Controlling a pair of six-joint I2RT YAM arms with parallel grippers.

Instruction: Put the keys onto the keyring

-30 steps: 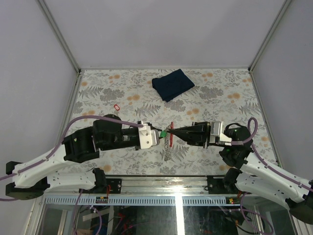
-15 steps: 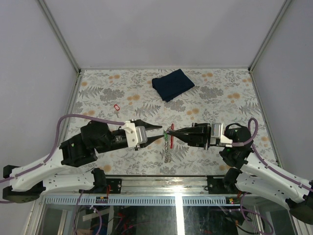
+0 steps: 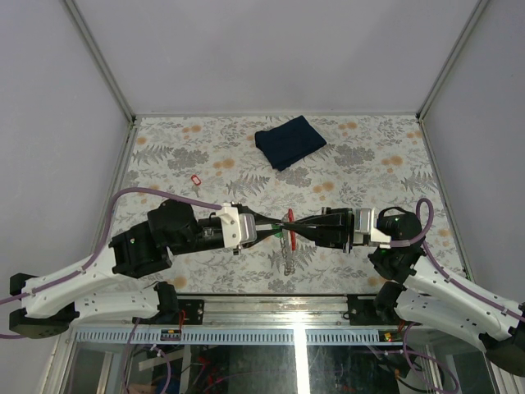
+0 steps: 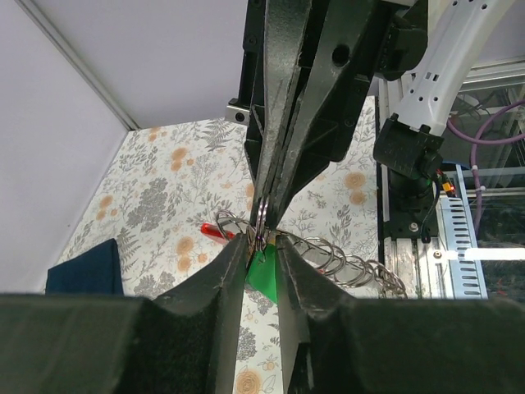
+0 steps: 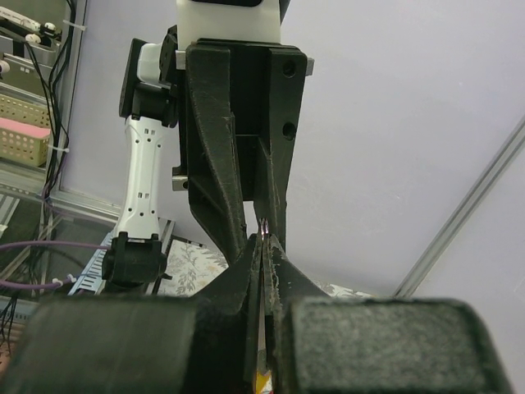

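**Left gripper back on the green key at the ring**

Half a second earlier the left gripper (image 3: 277, 229) had stood off from the keyring (image 4: 261, 220) with its jaws spread. It had now come back in. Its fingers had closed to a narrow gap around the head of the green key (image 4: 262, 279), seemingly pinching it, though the wrist view left the contact itself in shadow.

The right gripper (image 3: 289, 225) kept its jaws pressed together on the ring's wire. It held the ring above the table (image 3: 369, 164), midway between the arms, with the red tag (image 4: 212, 231) sticking out and the chain (image 4: 353, 267) dangling.

This read as a re-grip. The key sat at the ring, but whether it was threaded on could not be told. The yellow-orange key did not show clearly.

A dark blue cloth (image 3: 289, 141) and a small red item (image 3: 195, 180) lay well apart from the work. The real hindrance looked to be crowding: both sets of fingertips met at one spot, with the chain's loops just beside the key.
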